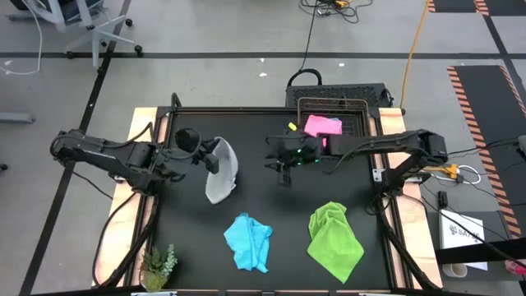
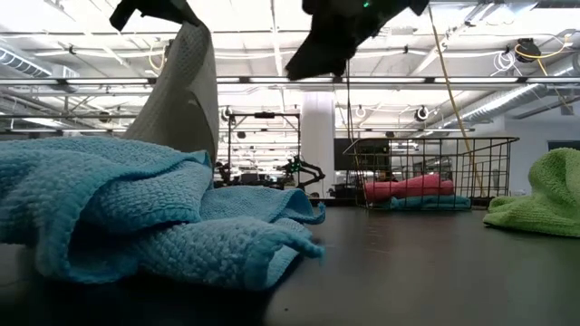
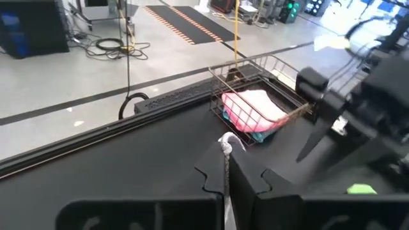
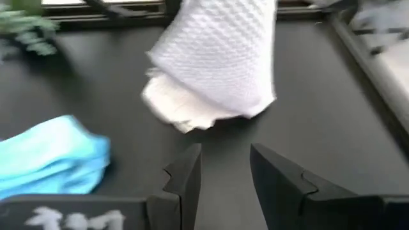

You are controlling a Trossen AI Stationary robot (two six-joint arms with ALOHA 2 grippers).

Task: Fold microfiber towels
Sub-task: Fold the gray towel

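Four loose cloths show, plus one half hidden. The white-grey waffle-weave microfiber towel (image 1: 223, 174) hangs pinched in the left gripper (image 1: 215, 158), its lower end on the black table (image 1: 279, 222). One light blue towel (image 1: 248, 242) and one lime green towel (image 1: 334, 238) lie crumpled near the front edge, bare mat between them. One pink towel (image 1: 322, 125) lies in the wire basket (image 1: 362, 107), covering a blue one (image 2: 426, 203). The right gripper (image 1: 283, 168) hovers mid-table, fingers apart, empty.

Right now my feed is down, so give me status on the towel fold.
Left gripper shut on white-grey towel, lifted, lower end on table. Right gripper open, empty, facing it. Blue towel, green towel crumpled nearby, not blocking.
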